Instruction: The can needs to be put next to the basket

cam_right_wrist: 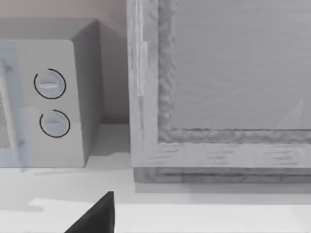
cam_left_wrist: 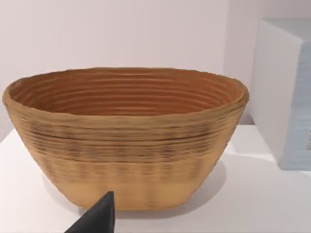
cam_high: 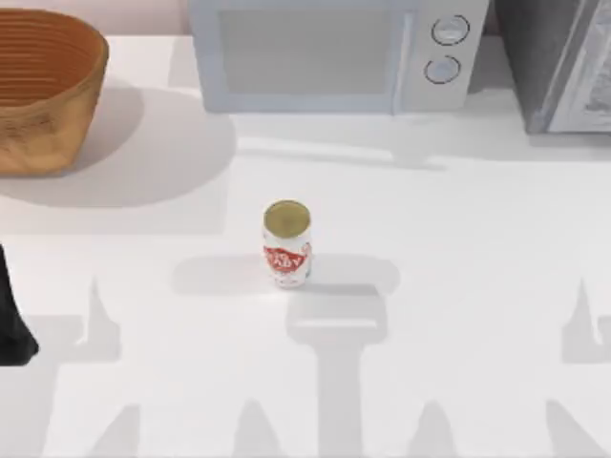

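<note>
Left gripper [cam_left_wrist: 99,218]: one dark fingertip visible, facing the basket [cam_left_wrist: 126,141]; spread cannot be told.
Right gripper [cam_right_wrist: 97,216]: spread cannot be told.
Can [cam_high: 286,242]: upright mid-counter [cam_high: 458,239], well apart from the basket at far left.

1. The white table [cam_high: 458,286] is evenly and brightly lit, with no glare.
2. Soft grey shadows fall on it: a round one beside the basket [cam_high: 43,86], a short one by the can [cam_high: 286,243].
3. Spiky arm-shaped shadows line the near edge.
4. Outlines look slightly soft in every view.
</note>
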You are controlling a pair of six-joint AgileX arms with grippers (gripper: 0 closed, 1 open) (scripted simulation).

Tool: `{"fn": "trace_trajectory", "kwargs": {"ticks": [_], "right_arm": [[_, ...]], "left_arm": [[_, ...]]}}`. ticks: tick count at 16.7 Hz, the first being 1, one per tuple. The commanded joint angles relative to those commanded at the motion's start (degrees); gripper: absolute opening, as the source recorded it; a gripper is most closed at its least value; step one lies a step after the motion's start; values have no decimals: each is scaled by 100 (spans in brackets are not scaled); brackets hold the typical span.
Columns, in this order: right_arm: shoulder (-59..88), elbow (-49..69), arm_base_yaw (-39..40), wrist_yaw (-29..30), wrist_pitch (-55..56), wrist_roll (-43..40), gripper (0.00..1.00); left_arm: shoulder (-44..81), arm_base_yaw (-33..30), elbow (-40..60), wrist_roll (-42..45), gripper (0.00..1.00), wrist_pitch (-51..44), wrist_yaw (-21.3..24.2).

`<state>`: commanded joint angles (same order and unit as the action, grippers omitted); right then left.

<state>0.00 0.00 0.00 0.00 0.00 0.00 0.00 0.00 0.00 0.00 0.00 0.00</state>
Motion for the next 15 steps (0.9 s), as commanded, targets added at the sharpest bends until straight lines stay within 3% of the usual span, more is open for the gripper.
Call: {"fn": "trace_trajectory", "kwargs": {"ticks": [7,15], "right_arm": [[0,0,0,0,0,0,100],[0,0,0,0,0,0,100]], "left_arm": [[775,-442,529,264,100,-506,20],[4858,-1878,2966,998,100,-2591,4]]}}
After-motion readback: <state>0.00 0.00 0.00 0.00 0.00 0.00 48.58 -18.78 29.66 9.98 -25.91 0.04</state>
